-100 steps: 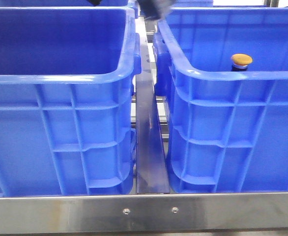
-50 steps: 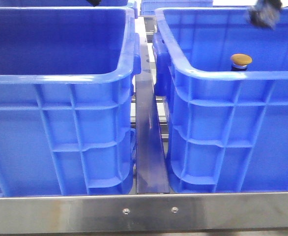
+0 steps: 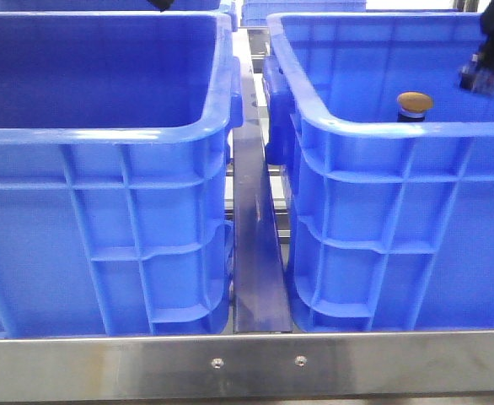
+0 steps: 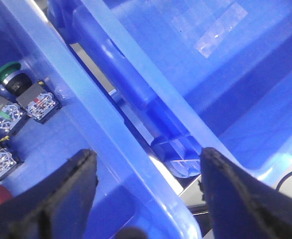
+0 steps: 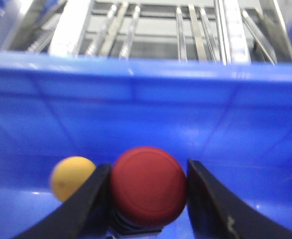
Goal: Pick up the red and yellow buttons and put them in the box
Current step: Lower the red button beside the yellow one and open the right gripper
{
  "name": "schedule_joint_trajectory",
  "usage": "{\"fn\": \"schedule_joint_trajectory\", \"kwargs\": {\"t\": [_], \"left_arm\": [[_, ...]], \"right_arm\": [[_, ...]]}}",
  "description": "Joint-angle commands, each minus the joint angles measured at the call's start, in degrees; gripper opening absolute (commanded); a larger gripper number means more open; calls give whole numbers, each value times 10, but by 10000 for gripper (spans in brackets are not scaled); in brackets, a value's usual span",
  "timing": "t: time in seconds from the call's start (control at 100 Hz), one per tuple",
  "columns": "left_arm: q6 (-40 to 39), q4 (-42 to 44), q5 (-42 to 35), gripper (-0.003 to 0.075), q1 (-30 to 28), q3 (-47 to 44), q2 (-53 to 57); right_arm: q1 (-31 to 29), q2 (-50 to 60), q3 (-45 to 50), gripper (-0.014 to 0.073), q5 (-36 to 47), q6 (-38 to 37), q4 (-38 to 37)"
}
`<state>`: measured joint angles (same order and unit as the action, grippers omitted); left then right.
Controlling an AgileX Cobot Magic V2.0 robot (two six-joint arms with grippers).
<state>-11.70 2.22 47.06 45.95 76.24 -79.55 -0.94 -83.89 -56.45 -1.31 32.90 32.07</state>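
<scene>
A: How far along are we?
B: The yellow button (image 3: pixel 415 103) already sits in the right box (image 3: pixel 382 126). The right gripper (image 5: pixel 145 186) is clamped on the red button (image 5: pixel 148 183), over that box.
A: So what's left?
B: Lowering and letting go, I'd judge.
A: And the left gripper (image 4: pixel 146 169)?
B: Jaws apart, empty, above the rim between two crates (image 4: pixel 111 129).

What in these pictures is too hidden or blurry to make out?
- Yellow button, front view: only its cap and the black collar below it show; the right box's near rim hides the body.
- Red button, right wrist view: its body is hidden under the cap, between the right gripper fingers.
- Left box floor, front view: hidden behind its near wall.
- Left gripper, left wrist view: open, holding nothing; blurred.
</scene>
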Motion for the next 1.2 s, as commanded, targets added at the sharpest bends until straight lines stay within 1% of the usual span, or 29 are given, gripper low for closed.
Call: {"fn": "schedule_joint_trajectory", "kwargs": {"t": [0.0, 0.15, 0.52, 0.66, 0.81, 0.88, 1.0, 1.05, 1.1, 1.19], "left_arm": [[0, -6, -30, 428, 5, 17, 17], [0, -6, -30, 428, 5, 17, 17], [0, -6, -30, 428, 5, 17, 17], [0, -7, -30, 428, 5, 17, 17], [0, -7, -30, 428, 5, 17, 17], [0, -7, -30, 428, 5, 17, 17], [0, -7, -30, 428, 5, 17, 17], [0, -7, -30, 428, 5, 17, 17], [0, -7, -30, 428, 5, 17, 17], [0, -7, -30, 428, 5, 17, 17]], "right_arm": [[-3, -8, -22, 201, 60, 5, 0], [-3, -53, -22, 201, 127, 5, 0], [-3, -118, -23, 201, 211, 5, 0], [-3, -128, -23, 201, 232, 5, 0], [-3, -135, -23, 209, 228, 5, 0], [-3, -136, -23, 258, 217, 5, 0], [-3, -136, -23, 427, 205, 5, 0], [-3, -136, -23, 471, 204, 5, 0], [-3, -136, -23, 489, 205, 5, 0], [-3, -129, -23, 489, 204, 5, 6]]}}
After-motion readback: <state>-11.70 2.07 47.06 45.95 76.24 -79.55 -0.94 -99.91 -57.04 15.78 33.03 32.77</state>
